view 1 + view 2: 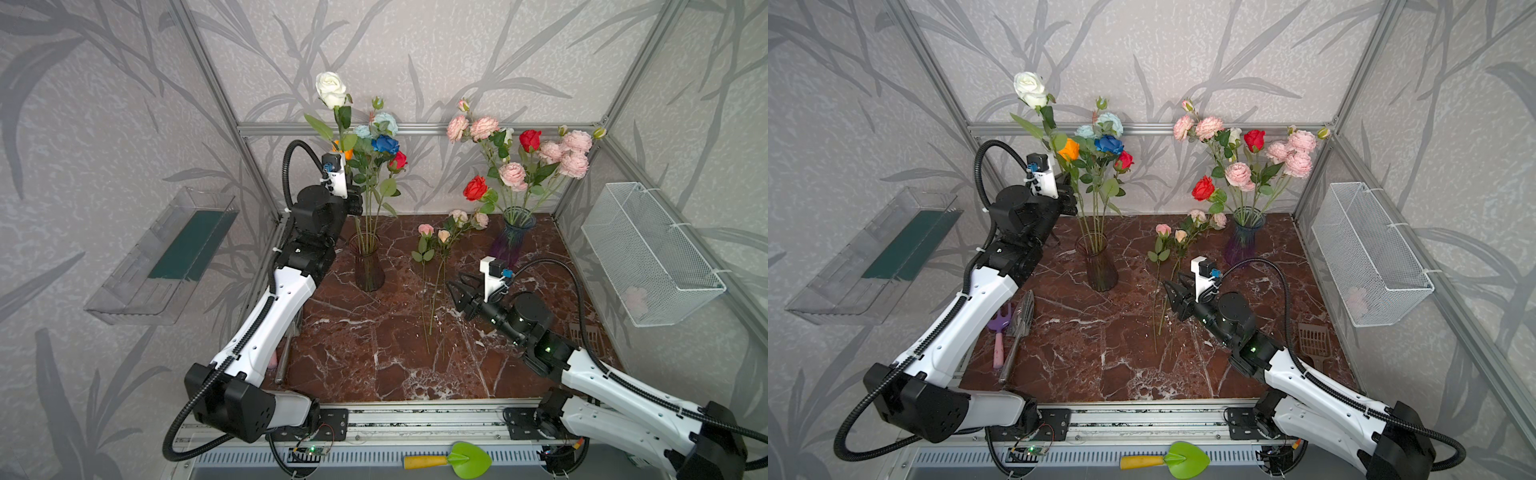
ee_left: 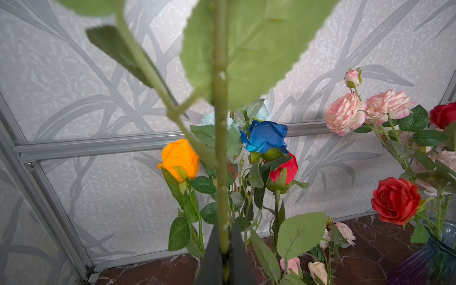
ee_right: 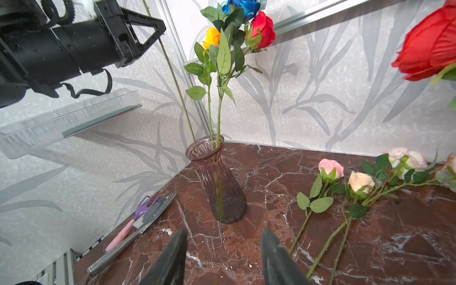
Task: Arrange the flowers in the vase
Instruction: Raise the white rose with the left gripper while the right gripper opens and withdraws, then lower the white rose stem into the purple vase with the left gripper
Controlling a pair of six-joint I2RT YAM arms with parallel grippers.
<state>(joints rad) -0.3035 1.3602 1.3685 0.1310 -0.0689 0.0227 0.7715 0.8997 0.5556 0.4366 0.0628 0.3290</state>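
Left jaws clamped on white rose (image 1: 331,89) stem, its end at pink vase (image 1: 368,266) mouth; best lowered straight, then released; right jaws half-open, empty

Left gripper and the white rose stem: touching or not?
Touching. The left wrist view shows the left gripper shut on the white rose stem, its dark fingers pressed against both sides with no gap.

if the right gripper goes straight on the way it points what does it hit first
Likely the pink vase, centred ahead of the open right gripper in its wrist view. The loose flowers lie off to the side of that line. Depth is unclear.
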